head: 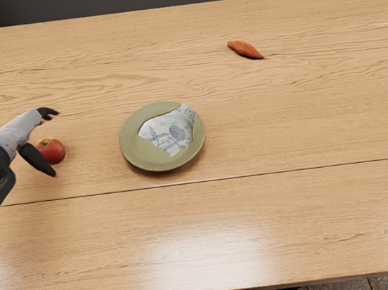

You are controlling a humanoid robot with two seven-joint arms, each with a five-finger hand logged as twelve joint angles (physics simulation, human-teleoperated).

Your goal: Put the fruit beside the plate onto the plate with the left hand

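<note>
Pale oak-grained wood fills nearly the whole frame: a wide table (280, 212) seen from above at a slant. Left of centre sits a round olive-green plate (132, 152). Inside it lies an irregular blue-and-white patterned patch (170, 132), covering the plate's middle and reaching its upper right rim. Whether this is a loose item or part of the plate's surface cannot be told. No fruit lies on the plate.

The fruit, a small red apple (54, 149), rests on the table at the left of the frame, level with the plate and apart from it, with bare wood between the two.

The left hand (17, 135) enters from the left edge on a dark forearm with a grey back. It is released, grasping nothing. The black-tipped fingers (47, 113) stretch out above the apple, and the dark thumb (37, 159) angles down just beside the apple's left side, overlapping its edge in this view. Contact cannot be judged.

In the upper right, well apart from everything else, lies an orange tapered root vegetable (245, 49).
</note>
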